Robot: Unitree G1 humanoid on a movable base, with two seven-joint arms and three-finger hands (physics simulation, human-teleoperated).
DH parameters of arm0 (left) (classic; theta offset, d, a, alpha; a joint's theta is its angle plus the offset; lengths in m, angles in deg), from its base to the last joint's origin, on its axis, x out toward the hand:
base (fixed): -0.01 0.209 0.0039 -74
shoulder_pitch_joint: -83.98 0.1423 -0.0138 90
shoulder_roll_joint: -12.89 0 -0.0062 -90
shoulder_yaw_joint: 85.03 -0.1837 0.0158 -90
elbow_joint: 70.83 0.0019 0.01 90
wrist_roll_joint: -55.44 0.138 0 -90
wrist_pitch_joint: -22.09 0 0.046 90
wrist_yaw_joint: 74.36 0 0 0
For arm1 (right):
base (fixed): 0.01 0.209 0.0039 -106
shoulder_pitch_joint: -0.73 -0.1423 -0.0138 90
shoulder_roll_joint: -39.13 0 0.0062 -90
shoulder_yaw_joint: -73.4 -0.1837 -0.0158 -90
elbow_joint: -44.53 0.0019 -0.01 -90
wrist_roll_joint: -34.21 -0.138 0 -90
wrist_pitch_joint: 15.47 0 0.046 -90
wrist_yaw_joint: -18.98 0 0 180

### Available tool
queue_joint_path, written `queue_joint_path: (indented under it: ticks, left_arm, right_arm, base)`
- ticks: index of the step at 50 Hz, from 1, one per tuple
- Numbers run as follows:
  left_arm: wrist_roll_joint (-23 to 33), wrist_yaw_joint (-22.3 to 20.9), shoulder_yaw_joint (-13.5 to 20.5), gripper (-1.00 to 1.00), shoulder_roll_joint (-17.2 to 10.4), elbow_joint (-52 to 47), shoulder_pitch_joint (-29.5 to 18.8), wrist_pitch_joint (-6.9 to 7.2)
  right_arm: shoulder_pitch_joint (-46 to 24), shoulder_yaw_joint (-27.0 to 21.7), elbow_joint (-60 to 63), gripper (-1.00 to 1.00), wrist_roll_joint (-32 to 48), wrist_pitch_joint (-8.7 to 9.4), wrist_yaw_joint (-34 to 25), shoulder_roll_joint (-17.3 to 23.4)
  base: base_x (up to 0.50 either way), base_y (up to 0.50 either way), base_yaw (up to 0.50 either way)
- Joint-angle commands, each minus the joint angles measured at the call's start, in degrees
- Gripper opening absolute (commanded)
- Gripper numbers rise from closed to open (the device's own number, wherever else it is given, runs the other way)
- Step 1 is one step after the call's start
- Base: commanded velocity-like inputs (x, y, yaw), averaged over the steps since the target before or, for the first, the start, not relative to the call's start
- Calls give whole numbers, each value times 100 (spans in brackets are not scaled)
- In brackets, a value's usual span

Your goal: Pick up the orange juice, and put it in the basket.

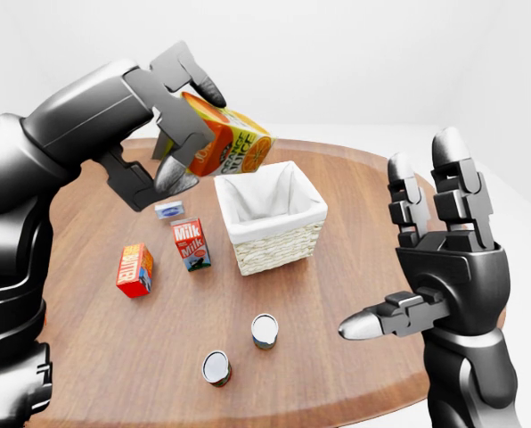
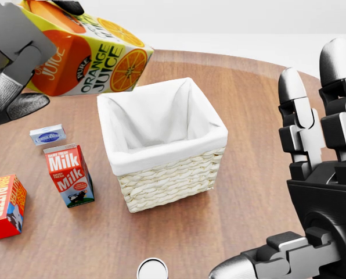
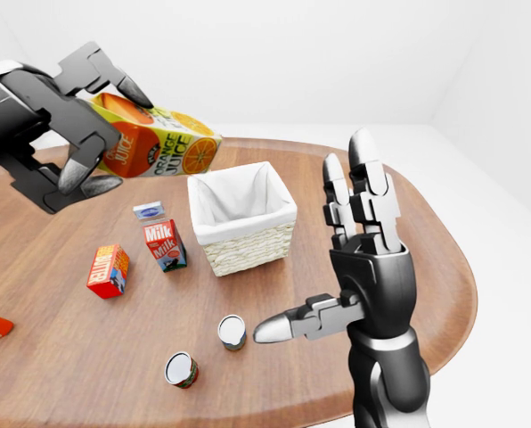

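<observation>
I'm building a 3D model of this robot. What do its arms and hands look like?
Both arms are smooth, rounded dark grey shells. The left hand and right hand are blocky, dark grey to black, each with three jointed fingers of stacked boxy segments ending in rounded tips. The thumb tips look lighter, silvery. No cables or markings show.
</observation>
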Motion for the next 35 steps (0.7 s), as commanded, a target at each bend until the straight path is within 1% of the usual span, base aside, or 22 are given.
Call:
queue_joint_path:
  ticks: [1, 4, 6, 10, 11, 15, 16, 20, 22, 23, 24, 28, 31, 35]
  left_arm:
    - [700, 0, -503, -100, 911, 1445, -1146, 0]
    - [754, 0, -571, -100, 1011, 1663, -1367, 0]
    - [832, 0, -653, -100, 1118, 1988, -1620, 0]
    - [947, 0, -735, -100, 1278, 2432, -1890, 0]
    - [1038, 0, -744, -100, 1390, 2704, -2025, 0]
    - [1256, 0, -691, -100, 1664, 3232, -2265, 0]
    - [1358, 0, -657, -100, 1781, 3380, -2303, 0]
    - [1547, 0, -579, -100, 2005, 3686, -2349, 0]
    - [1706, 0, -475, -100, 2171, 3969, -2431, 0]
    - [1740, 0, -463, -100, 2195, 4022, -2452, 0]
    - [1781, 0, -398, -100, 2287, 4015, -2474, 0]
    - [1884, 0, -372, -100, 2380, 4168, -2504, 0]
    - [2011, 0, -291, -100, 2485, 4386, -2525, 0]
    - [2322, 0, -75, -100, 2705, 4779, -2513, 0]
  right_arm:
    - [-29, -56, 133, 100, -44, 0, 13, 13]
    - [-92, -190, 168, 100, -140, 0, 10, 14]
    - [-54, -90, 148, 100, -94, 0, 21, -4]
    - [-75, -76, 238, 100, -119, 0, 53, 3]
    - [-94, -112, 196, 100, -138, 0, 41, 5]
    - [-20, -54, 161, 100, -107, 0, 29, -3]
    - [-4, -11, 192, 100, -79, 0, 36, 1]
    - [-37, -12, 107, 100, -74, 0, 36, -2]
    - [7, -31, 199, 100, -93, 0, 27, 6]
    - [3, -44, 184, 100, -110, 0, 21, 1]
    - [0, -38, 138, 100, -90, 0, 14, 2]
    - [-15, -13, 160, 100, -75, 0, 32, 3]
    - [16, 8, 155, 100, -65, 0, 19, 4]
    - [-29, -56, 169, 100, -107, 0, 23, 7]
  base:
    - [0, 0, 0]
    - [0, 0, 0]
    - [0, 0, 0]
    - [0, 0, 0]
    - [0, 0, 0]
    - [0, 0, 0]
    - [0, 0, 0]
    - [0, 0, 0]
    - [0, 0, 0]
    - [0, 0, 0]
    - [0, 0, 0]
    - [0, 0, 0]
    - [0, 0, 0]
    - [0, 0, 0]
